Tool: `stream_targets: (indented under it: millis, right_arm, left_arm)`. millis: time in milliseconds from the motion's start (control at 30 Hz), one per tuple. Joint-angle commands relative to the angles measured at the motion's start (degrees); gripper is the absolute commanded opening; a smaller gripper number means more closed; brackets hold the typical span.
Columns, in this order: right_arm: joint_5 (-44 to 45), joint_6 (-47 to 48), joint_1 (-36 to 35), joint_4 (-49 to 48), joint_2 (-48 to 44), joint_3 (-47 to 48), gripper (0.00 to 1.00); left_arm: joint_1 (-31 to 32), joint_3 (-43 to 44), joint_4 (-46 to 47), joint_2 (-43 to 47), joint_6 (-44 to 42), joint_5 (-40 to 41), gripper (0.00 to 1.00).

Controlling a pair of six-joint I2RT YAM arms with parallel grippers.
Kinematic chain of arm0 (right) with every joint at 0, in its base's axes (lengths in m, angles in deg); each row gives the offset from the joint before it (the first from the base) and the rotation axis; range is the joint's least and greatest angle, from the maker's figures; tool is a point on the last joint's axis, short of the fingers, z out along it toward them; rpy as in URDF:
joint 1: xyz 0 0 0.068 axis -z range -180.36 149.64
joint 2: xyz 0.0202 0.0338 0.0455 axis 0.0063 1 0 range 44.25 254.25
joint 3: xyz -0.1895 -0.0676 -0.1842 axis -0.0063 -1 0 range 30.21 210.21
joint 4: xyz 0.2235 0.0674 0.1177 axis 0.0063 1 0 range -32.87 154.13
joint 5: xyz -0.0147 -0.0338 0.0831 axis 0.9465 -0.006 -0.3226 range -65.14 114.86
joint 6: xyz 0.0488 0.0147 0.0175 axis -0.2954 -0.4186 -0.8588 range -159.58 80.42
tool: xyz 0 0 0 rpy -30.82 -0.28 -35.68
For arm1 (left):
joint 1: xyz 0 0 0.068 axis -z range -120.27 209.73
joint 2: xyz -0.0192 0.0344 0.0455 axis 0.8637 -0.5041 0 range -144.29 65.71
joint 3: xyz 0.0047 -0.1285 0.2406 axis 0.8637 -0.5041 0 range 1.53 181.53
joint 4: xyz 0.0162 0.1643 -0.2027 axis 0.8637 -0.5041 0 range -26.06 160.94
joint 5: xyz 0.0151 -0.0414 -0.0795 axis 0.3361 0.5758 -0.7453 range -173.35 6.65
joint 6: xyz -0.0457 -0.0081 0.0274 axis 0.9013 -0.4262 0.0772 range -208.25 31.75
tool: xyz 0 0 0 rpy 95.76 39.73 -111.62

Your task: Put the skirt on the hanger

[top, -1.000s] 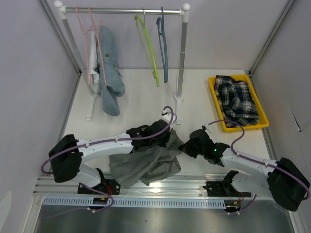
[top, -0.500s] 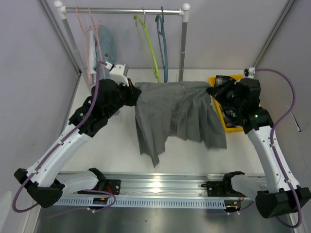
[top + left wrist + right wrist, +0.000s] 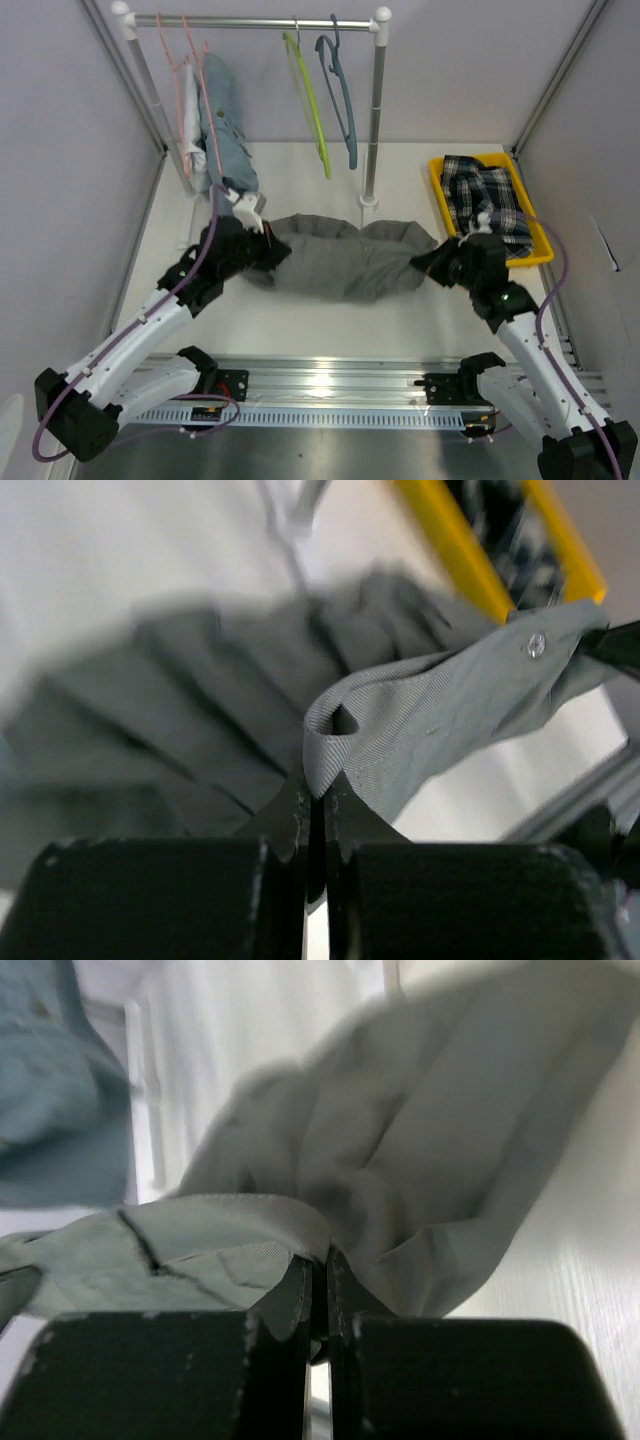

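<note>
Top external view, change: half a second ago the grey pleated fabric skirt (image 3: pixel 340 258) hung stretched in the air between both arms. It has now come lower but is still held in the air over the middle of the white table (image 3: pixel 300 322).
Meaning (judgement): the spreading step looks still under way. The garment is bunched between the grippers, and no hanger has been fetched yet, so most of the task remains.
Rack: the metal clothes rail (image 3: pixel 250 20) is at 12 o'clock from the skirt. The lime-green plastic hanger (image 3: pixel 310 100) and the blue plastic hanger (image 3: pixel 343 100) hang empty, well apart from the cloth.
Skirt vs hands: the left gripper (image 3: pixel 268 250) is at the skirt's 9 o'clock end and the right gripper (image 3: pixel 428 266) at its 3 o'clock end, both touching the fabric.
Left wrist: the left gripper (image 3: pixel 316 798) is clamped on a fold of the ribbed waistband (image 3: pixel 430 715), jaws closed with cloth between them.
Right wrist: the right gripper (image 3: pixel 318 1272) pinches the opposite waistband end the same way, and the pleats trail off toward 1 o'clock.
Detail: a small silver snap (image 3: pixel 537 645) sits near the far end of the band.
</note>
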Motion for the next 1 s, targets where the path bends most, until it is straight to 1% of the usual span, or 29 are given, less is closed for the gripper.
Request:
stream_targets:
  millis: [0, 33, 67, 100, 133, 167, 200, 233, 300, 333, 367, 400, 433, 533, 567, 667, 800, 900, 933, 967]
  right_arm:
    - [5.04, -7.3, -4.92, -6.41, -7.61, -15.89, 0.0]
    - [6.72, -10.97, -9.02, -7.64, -9.19, -19.06, 0.01]
    - [8.47, -12.57, -11.15, -7.83, -11.38, -23.79, 0.04]
    - [11.71, -13.98, -13.26, -7.83, -12.1, -25.31, 0.12]
    - [12.88, -16.0, -16.5, -7.05, -12.71, -26.28, 0.18]
    - [14.98, -16.63, -17.84, -6.69, -13.24, -27.16, 0.25]
    - [16.82, -16.98, -18.9, -6.25, -13.25, -27.09, 0.37]
    - [17.62, -17.07, -20.39, -5.12, -13.25, -26.74, 0.42]
    - [19.29, -17.07, -21.45, -3.09, -12.64, -24.81, 0.53]
    - [21.04, -16.98, -22.24, -0.91, -12.63, -23.93, 0.55]
    - [21.84, -16.98, -22.6, 0.16, -12.72, -23.05, 0.58]
    - [22.37, -16.64, -22.95, 0.86, -12.98, -21.65, 0.63]
    - [22.81, -16.46, -23.04, 2.09, -13.07, -20.94, 0.65]
    - [23.61, -15.75, -23.48, 4.11, -13.16, -18.14, 0.7]
    - [24.22, -15.49, -23.57, 4.73, -13.16, -17.42, 0.72]
    - [25.62, -14.35, -23.66, 6.84, -12.28, -14.52, 0.73]
    - [27.91, -11.55, -23.74, 8.69, -11.4, -10.83, 0.74]
    - [29.14, -9.17, -23.66, 8.52, -9.74, -6.36, 0.74]
    - [29.41, -8.12, -23.66, 8.34, -9.04, -4.95, 0.73]
    - [29.76, -6.37, -23.66, 8.43, -7.03, -2.24, 0.74]
  left_arm:
    - [-0.28, -17.15, 11.17, 3.03, 9.91, -5.4, 0.0]
    - [-0.11, -22.26, 13.06, 3.04, 11.24, -6.89, 0.0]
    - [0.33, -24.23, 15.16, 2.61, 12.21, -7.86, 0.0]
    - [0.68, -27.38, 18.23, 2.17, 13.53, -8.4, 0.01]
    - [0.95, -29.59, 19.39, 1.73, 13.8, -8.31, 0.05]
    - [1.56, -31.0, 20.54, 1.81, 14.07, -8.31, 0.08]
    - [1.83, -31.54, 21.94, 1.81, 14.07, -8.31, 0.12]
    - [2.0, -31.72, 22.04, 1.9, 13.98, -8.14, 0.23]
    - [2.36, -31.54, 21.69, 3.12, 12.93, -8.49, 0.31]
    - [2.36, -30.5, 20.99, 3.91, 12.49, -8.23, 0.39]
    - [2.44, -30.05, 20.29, 5.05, 12.05, -7.96, 0.43]
    - [2.45, -29.61, 18.54, 7.32, 10.83, -7.87, 0.48]
    - [2.36, -28.04, 17.48, 8.39, 10.3, -7.53, 0.56]
    - [2.45, -23.47, 12.3, 11.82, 8.01, -6.65, 0.61]
    - [2.36, -21.63, 9.76, 12.44, 7.22, -5.77, 0.61]
    - [2.36, -17.32, 4.84, 13.85, 5.38, -3.75, 0.62]
    - [2.36, -8.02, 3.41, 13.68, 3.88, -1.99, 0.63]
    - [2.36, -2.12, 2.27, 11.22, 3.0, -0.67, 0.63]
    - [2.44, 2.43, 2.27, 10.52, 2.91, 0.38, 0.62]
    - [2.36, 3.78, 2.7, 9.21, 2.21, 1.0, 0.62]
